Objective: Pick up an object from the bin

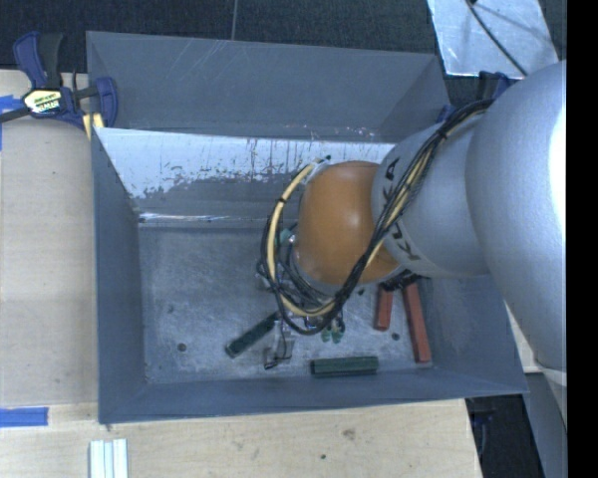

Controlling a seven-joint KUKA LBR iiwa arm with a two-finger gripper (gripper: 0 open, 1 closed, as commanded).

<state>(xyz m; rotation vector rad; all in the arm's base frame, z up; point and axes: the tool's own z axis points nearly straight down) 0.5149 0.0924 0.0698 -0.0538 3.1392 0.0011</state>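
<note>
My gripper (276, 353) reaches down near the front of the bin floor, left of the middle, below the arm's wrist. A short black marker-like stick (251, 339) lies slanted just to its left, its right end close to the gripper's tip; whether they touch I cannot tell. To the gripper's right, a dark green flat bar (344, 366) lies along the front wall.
A tool with red-brown handles (407, 319) lies at the right side of the bin floor, partly under the arm. The arm and its cables cover the middle and back right of the bin. Bare floor shows at the left.
</note>
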